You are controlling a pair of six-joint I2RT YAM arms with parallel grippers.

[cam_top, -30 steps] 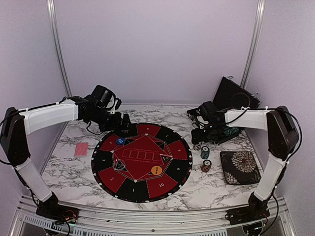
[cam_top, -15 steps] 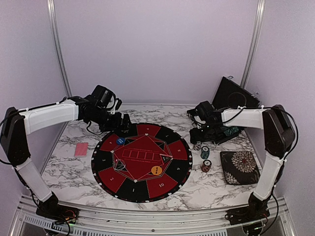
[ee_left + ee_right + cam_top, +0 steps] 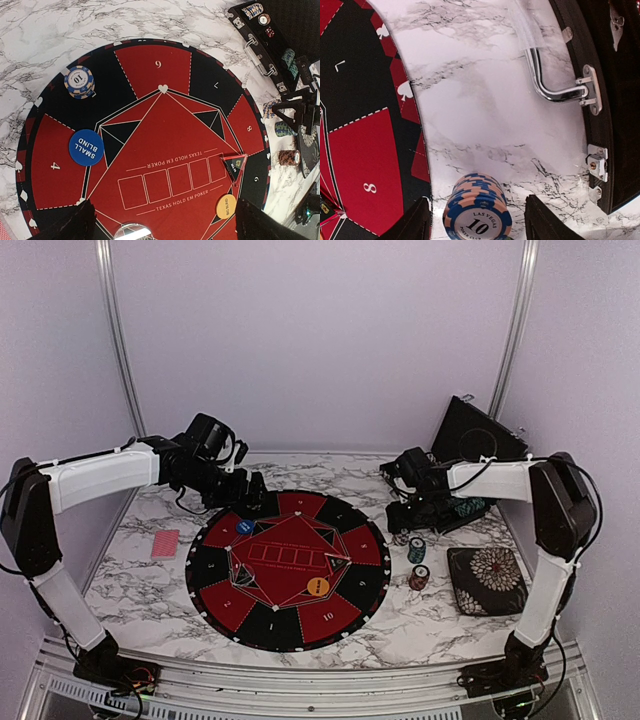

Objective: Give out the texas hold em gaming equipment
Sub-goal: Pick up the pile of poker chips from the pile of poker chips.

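Blue-and-peach "10" chip stack (image 3: 477, 210) stands upright on marble surface (image 3: 485, 100), centred between right gripper (image 3: 476, 220) jaws, partly open, gripping nothing yet. Left gripper (image 3: 162, 222) jaws wide, empty, farther off.

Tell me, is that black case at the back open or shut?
Open. The black case has its lid tilted up against the wall, and chips show inside its tray in the left wrist view.
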